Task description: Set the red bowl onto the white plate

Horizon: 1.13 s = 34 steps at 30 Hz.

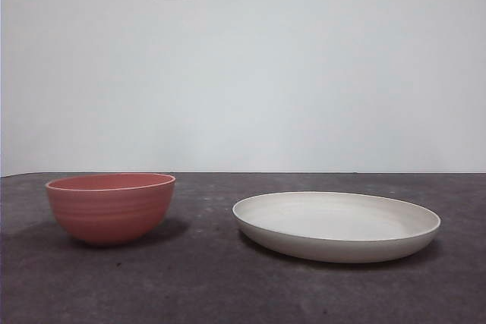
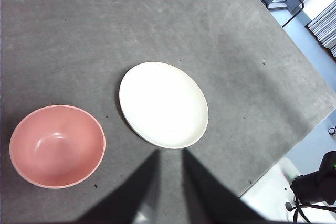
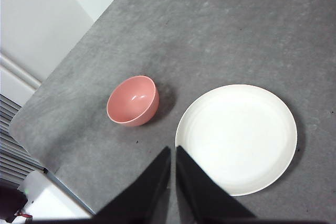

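Grippers first: left gripper [image 2: 169,182] hangs high above the bench [image 1: 197,286], jaws a small gap apart, nothing between them. Right gripper [image 3: 173,182] also sits high, jaws nearly closed with only a thin slit, nothing held. Neither arm shows in the front view, so both look parked well above the things.

Red bowl [image 1: 111,207] stands upright on the bench, empty, apart from the white plate [image 1: 336,225], which lies flat beside it with clear bench between them. Left wrist view has the bowl [image 2: 57,146] near its own jaws, plate [image 2: 163,104] just beyond. Right wrist view has the plate [image 3: 236,139] close to its jaws and the bowl [image 3: 133,100] farther off.

Step in hand, as a judgement: reach and grasp, not yet begun. Left gripper looks the likelier choice since the bowl sits nearer to it. Advice: open the jaws wider, come straight down over the near rim, one jaw inside and one outside the wall, and close firmly, since the matte wall curves and could slip. Lift clear of the plate's low rim before moving across, then lower onto the plate's middle and let go only once the bowl sits flat.
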Each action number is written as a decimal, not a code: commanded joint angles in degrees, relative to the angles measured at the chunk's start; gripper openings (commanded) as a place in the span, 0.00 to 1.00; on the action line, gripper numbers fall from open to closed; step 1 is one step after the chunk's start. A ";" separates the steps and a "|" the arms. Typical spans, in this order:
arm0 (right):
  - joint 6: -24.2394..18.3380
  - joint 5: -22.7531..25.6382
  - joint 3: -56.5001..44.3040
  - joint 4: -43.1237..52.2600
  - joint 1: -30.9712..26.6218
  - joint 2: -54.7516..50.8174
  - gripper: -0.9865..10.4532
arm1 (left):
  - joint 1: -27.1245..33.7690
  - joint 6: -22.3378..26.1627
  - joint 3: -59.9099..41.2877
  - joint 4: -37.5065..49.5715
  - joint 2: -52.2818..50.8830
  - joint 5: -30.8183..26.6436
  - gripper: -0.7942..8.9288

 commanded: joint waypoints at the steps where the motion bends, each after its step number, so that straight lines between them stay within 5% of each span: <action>1: -0.17 -0.04 1.11 0.37 0.24 0.35 0.18 | -0.33 0.94 1.14 0.70 0.35 0.31 0.41; 4: 0.15 -0.04 1.11 0.37 0.24 0.35 0.44 | -0.33 0.87 1.14 0.92 0.35 0.31 0.64; 7: 0.15 -0.07 1.11 0.35 0.24 0.35 0.59 | -0.33 0.90 1.14 0.98 0.35 0.28 0.73; 16: 0.13 -0.07 1.11 0.33 0.24 0.35 0.59 | -0.31 3.04 1.14 1.11 1.11 -0.48 0.72; 27: 0.13 -0.09 1.11 0.31 0.24 0.35 0.59 | -0.07 7.32 1.14 1.05 9.42 -16.87 0.72; 34: 0.13 -0.09 1.09 0.28 0.24 0.35 0.59 | 1.25 8.63 1.14 1.09 21.92 -17.20 0.72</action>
